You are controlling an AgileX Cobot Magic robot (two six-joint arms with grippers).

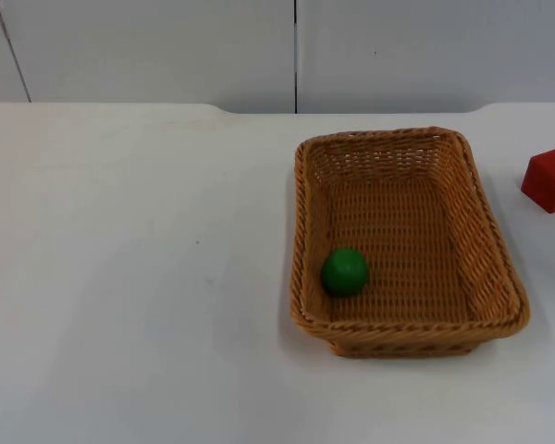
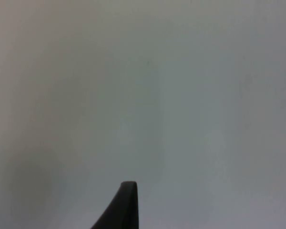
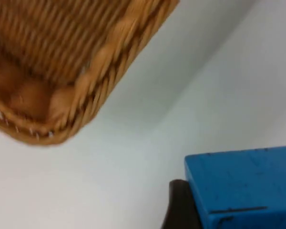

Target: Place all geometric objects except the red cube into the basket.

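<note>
We judge the blue block (image 3: 245,186), pinched in the right end effector (image 3: 214,210) just beside the basket (image 3: 76,62), rigid, light, best held on flat faces; the left end effector's (image 2: 126,210) state we cannot tell.

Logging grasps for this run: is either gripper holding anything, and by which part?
A blue block sits right at the right gripper's fingertip, beside the basket; it is gripped. The left fingertip has nothing by it.
</note>
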